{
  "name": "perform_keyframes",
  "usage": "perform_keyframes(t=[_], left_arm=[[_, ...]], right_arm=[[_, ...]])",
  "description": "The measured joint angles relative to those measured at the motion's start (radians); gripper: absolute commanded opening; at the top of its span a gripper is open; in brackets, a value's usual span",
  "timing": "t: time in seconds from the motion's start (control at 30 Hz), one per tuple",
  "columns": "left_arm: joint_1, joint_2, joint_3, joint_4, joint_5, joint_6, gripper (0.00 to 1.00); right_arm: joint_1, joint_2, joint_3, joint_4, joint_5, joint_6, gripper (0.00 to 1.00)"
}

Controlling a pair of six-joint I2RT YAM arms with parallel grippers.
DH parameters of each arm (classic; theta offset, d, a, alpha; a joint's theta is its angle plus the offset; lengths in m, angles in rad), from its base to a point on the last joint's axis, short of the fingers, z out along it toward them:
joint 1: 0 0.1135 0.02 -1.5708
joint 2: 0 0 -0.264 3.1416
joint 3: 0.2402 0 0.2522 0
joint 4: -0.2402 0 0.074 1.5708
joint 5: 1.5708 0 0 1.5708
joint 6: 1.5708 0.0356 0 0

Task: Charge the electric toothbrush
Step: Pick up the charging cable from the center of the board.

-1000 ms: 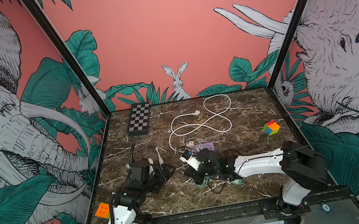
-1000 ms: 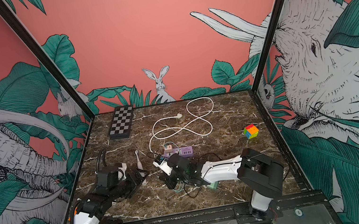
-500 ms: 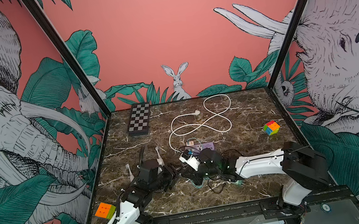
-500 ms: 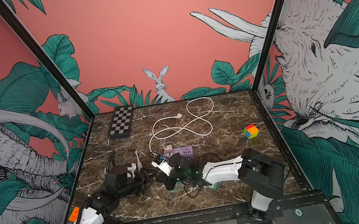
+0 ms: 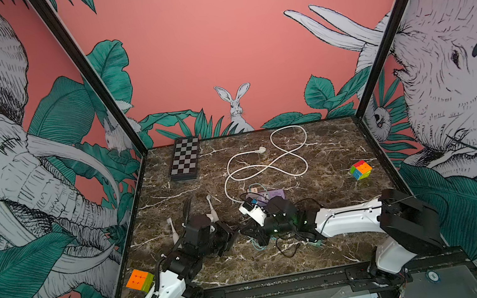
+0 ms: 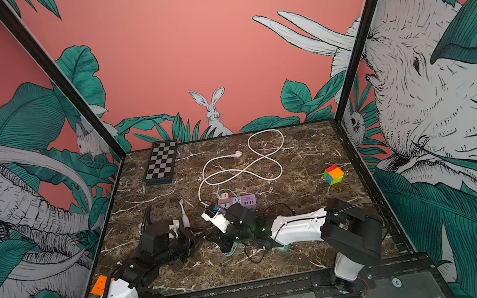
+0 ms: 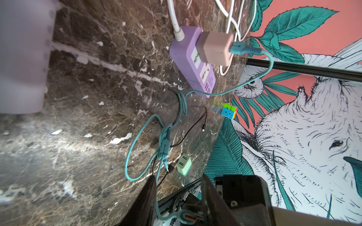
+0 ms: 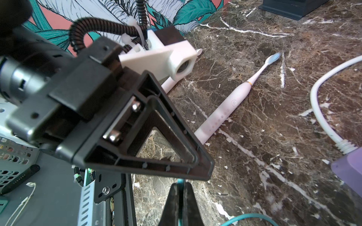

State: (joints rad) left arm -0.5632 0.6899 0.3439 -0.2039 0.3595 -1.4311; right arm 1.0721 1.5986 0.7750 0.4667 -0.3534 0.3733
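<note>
electric toothbrush [image 8: 225,109], pink, lies flat on the marble table [image 5: 236,273] at about 9 o'clock from the table's middle in both top views, its brush head pointing toward 12 o'clock; neither gripper holds it. a paler second brush [image 5: 174,232] lies further out toward 9 o'clock. near the middle sits a purple power strip [image 7: 203,80] with a pink adapter [image 7: 215,48] plugged in, and a teal cable [image 7: 164,142] runs from that adapter in loose loops toward 6 o'clock. the right gripper [image 8: 180,185] is pinched tight on this cable, a strip of teal showing between its jaws. the left gripper [image 7: 178,176] faces it from 9 o'clock; its jaws stand apart, with the cable's free end and plug lying in the gap between them, no contact visible. a green adapter [image 7: 184,164] rests by the loops. a white cord [image 8: 315,92] curls toward 12 o'clock, a chessboard [image 5: 184,159] sits at 11 o'clock, and a colour cube [image 5: 361,169] at 3 o'clock.
</note>
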Motion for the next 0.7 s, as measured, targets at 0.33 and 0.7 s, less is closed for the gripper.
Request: perform_keyframes(t=[0.33,0.7], left_arm=[[-0.012,-0.005,0.000,0.023,-0.010,-0.006,0.25],[-0.013,-0.021,0.000,-0.002,-0.026,0.013,0.17]], right_arm=[[0.000,0.000,0.000,0.019,-0.006,0.023,0.00],[0.000,0.013,0.000,0.029,-0.018,0.032,0.00]])
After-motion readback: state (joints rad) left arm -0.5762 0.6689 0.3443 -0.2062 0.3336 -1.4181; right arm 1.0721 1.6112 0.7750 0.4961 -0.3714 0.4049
